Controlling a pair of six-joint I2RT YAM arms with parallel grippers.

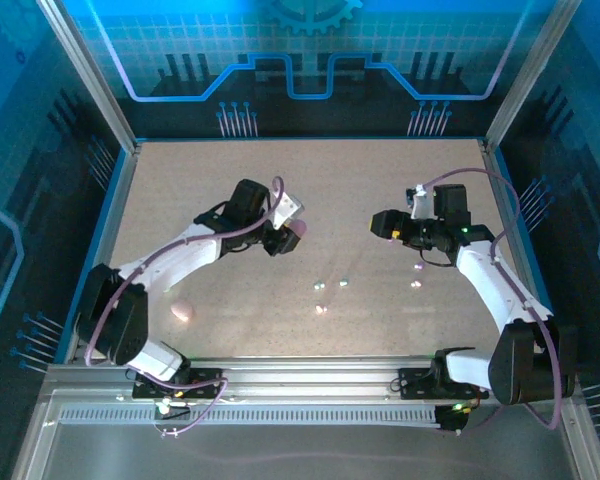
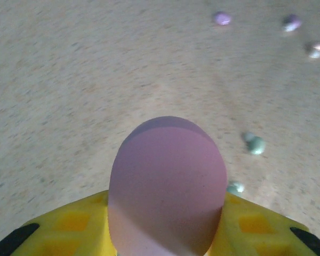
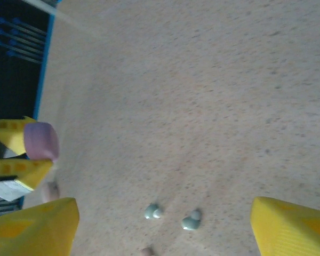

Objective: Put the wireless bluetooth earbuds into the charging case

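Above the table point(image 1: 380, 200), your left gripper point(image 1: 283, 236) clamps the case point(image 2: 168, 181), likely for loading; your right gripper point(image 3: 162, 229) hangs spread over earbuds point(image 3: 192, 220).

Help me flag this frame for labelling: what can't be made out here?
Charging case, left wrist view: lower part cut off by the bottom edge; open or shut, cannot tell.
Earbuds, top view: too small to tell orientation.
Purplish bits, left wrist view: blurred near the top edge; cannot tell what they are.
Pink pebble shape, top view: too small to identify.
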